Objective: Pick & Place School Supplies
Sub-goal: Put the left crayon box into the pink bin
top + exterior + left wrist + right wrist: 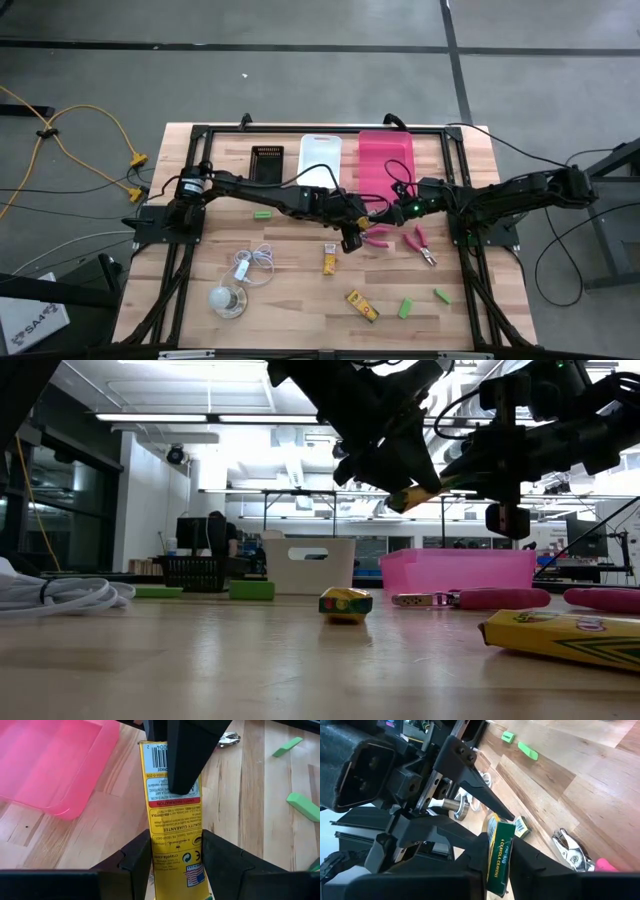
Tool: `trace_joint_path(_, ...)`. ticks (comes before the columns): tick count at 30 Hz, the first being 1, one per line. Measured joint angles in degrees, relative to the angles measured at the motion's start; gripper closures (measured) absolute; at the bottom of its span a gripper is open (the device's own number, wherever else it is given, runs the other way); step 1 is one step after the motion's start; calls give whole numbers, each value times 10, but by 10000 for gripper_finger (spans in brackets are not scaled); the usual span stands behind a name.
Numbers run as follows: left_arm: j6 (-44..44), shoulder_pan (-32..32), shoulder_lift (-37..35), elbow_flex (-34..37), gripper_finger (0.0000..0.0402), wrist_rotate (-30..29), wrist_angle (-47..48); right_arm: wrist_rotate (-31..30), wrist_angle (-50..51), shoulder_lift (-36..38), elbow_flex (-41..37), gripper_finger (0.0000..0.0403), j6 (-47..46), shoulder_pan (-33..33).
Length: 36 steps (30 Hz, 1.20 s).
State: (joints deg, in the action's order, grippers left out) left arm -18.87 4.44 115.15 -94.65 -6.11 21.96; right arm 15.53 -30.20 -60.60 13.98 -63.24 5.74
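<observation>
One yellow crayon packet (172, 810) hangs in the air between both grippers, over the wood beside the pink bin (386, 165). My left gripper (176, 840) is shut on one end of it and my right gripper (500, 847) on the other, barcode end. They meet near the table's middle (365, 218). Two more packets (329, 260) (362, 305) lie flat on the table. Two pink-handled pliers (380, 238) (422, 243) lie right of centre. Green pieces (262, 213) (405, 308) (442, 295) lie scattered. My left gripper pinches the packet's two long narrow sides near its end (172, 855) between its two fingers, coming slanting down from the table's left and lying along the packet. The packet is clear of the table. My right gripper pinches the barcode end (501, 845) by its broad front and back faces, one finger (185, 755) lying over the printed back. It comes nearly level from the table's right.
A black bin (268, 163) and a white bin (320, 160) stand beside the pink one along the far edge. A coiled white cord (255, 262) and a pale round disc (228, 298) lie at the near left. Bare wood lies between them and the packets.
</observation>
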Motion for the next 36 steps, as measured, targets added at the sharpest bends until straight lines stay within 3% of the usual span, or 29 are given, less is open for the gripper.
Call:
trace_joint_path(13, 65, 10, 0, 0, 244, -3, 0, 13, 1, 0, 0, 363, 1, 0)
trace_joint_path(24, 92, 18, 0, 0, 179, -15, 1, 13, -1, 0, 0, 364, 1, 0)
trace_joint_path(36, 105, 21, -20, 0, 171, -27, -2, 9, 18, 1, 0, 364, 3, 0)
